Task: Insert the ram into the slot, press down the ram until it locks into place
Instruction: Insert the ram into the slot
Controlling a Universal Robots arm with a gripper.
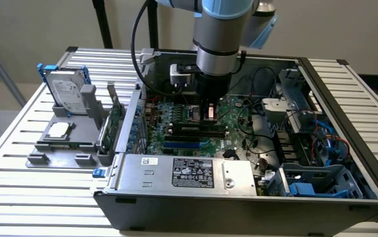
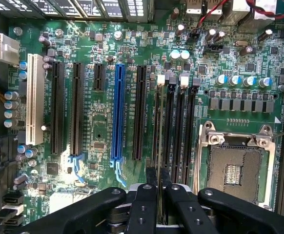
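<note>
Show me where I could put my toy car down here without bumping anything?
The slatted table is bare in front of the gray holder, at the exterior view's lower left, and beside the computer case on that view's right. Inside the case is crowded: motherboard, cables, the gripper.

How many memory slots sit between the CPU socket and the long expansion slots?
4, side by side: first slot in line with the tool, second, third, fourth next to the CPU socket. The tool hides some of their ends.
</note>
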